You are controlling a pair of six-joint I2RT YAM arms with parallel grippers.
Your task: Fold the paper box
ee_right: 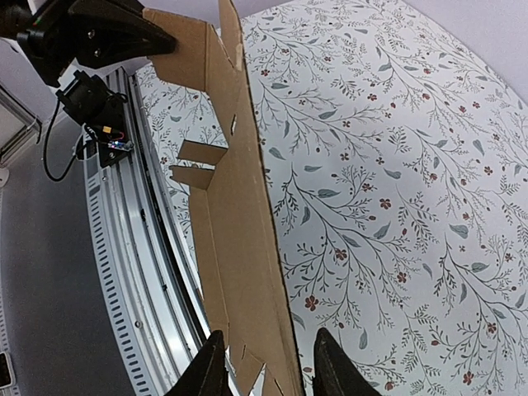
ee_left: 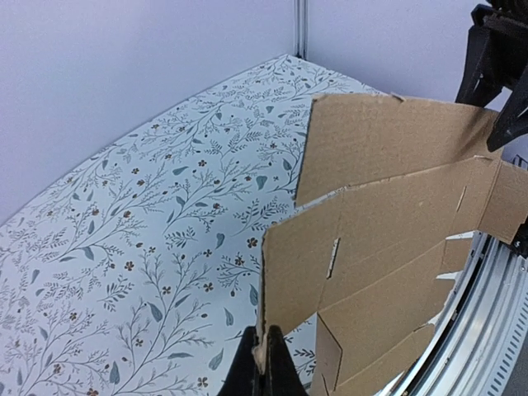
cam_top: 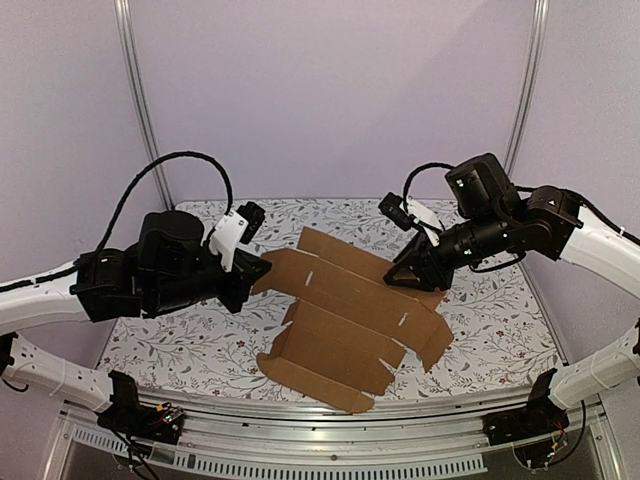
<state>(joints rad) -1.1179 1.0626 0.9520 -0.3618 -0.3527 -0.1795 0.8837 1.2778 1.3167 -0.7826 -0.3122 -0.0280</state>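
one paper box [cam_top: 345, 310], left gripper [ee_left: 264, 363] pinching, right gripper [ee_right: 268, 363] straddling

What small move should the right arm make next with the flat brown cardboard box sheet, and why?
Probably close the right gripper on the plain brown cardboard box sheet. Its fingers straddle the sheet's lifted right edge without clamping it, while the left gripper is pinched shut on the opposite edge, so only one side looks held.

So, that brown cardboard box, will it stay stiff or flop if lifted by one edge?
Likely hinges at its creases: the cardboard box bends in steps away from the left hand pinching its edge. Panels between creases look flat, so probably stiff. Probably light, being one thin sheet.
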